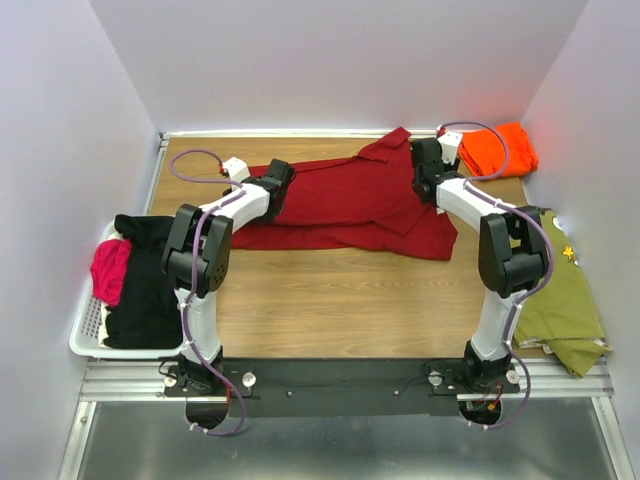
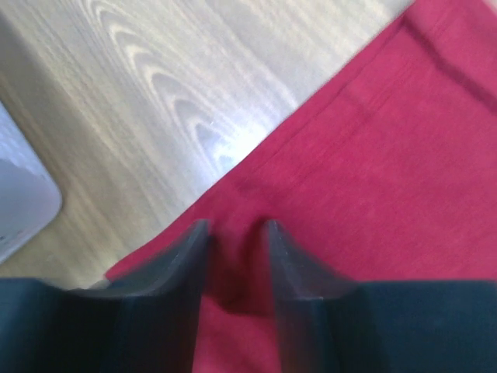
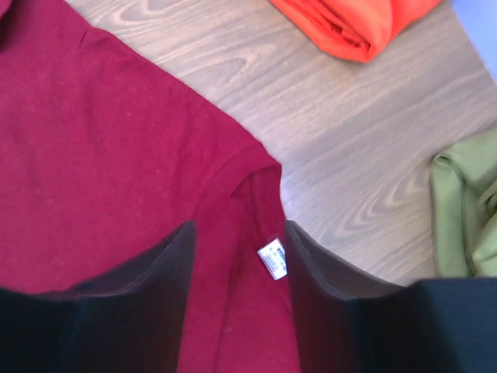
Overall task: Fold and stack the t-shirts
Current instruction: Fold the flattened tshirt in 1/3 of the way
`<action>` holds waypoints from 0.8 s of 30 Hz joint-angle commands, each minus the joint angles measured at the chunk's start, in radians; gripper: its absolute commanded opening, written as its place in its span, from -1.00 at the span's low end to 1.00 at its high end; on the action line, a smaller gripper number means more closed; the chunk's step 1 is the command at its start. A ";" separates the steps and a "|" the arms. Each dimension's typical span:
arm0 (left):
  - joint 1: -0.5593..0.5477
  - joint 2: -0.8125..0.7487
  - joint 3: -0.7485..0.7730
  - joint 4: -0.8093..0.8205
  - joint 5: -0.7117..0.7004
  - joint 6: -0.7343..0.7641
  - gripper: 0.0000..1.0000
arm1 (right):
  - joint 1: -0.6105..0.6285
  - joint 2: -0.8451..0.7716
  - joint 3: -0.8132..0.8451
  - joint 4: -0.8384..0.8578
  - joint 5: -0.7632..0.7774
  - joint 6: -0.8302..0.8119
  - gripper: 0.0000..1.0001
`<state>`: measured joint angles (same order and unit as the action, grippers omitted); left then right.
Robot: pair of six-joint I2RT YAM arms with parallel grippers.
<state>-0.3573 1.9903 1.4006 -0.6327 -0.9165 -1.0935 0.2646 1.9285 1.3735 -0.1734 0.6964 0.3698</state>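
The dark red t-shirt [image 1: 350, 205] lies across the far half of the counter [image 1: 340, 300], flattened out with one layer doubled over another and its collar end towards the right. The orange t-shirt [image 1: 497, 150] sits already folded in the far right corner, well apart from it.

The left hand [image 2: 237, 229] is down at the shirt's left edge, its fingers a narrow way apart with a small ridge of red cloth standing between them; they straddle it and don't pinch it. The right hand [image 3: 237, 233] is over the collar end, fingers wider, with the cloth and its white label [image 3: 272, 259] lying flat between them, not gripped.

This cloth looks light, limp and thin. I'd expect it to sag and drag wherever it isn't held, and a single pinch would only pull up a peak. It won't slip much on the wood, and nothing here can break. The hemmed edges and the shoulder seam by the collar look like the firmest places to take hold, both layers together, one hand at each end so the fold stays square.

An olive garment [image 1: 565, 290] hangs off the right edge, and a basket [image 1: 85, 340] of dark clothes sits left.
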 commanded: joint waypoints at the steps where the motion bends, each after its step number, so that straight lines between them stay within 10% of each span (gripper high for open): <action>1: 0.012 -0.041 0.015 0.070 -0.105 0.012 0.13 | -0.005 0.007 0.053 0.017 0.021 -0.034 0.29; 24: -0.063 -0.202 -0.337 0.185 0.034 0.099 0.09 | 0.008 -0.415 -0.536 -0.009 -0.284 0.152 0.31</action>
<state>-0.4088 1.8004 1.0946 -0.4931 -0.9051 -1.0153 0.2672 1.5394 0.9092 -0.1642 0.5095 0.4717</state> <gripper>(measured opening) 0.569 0.659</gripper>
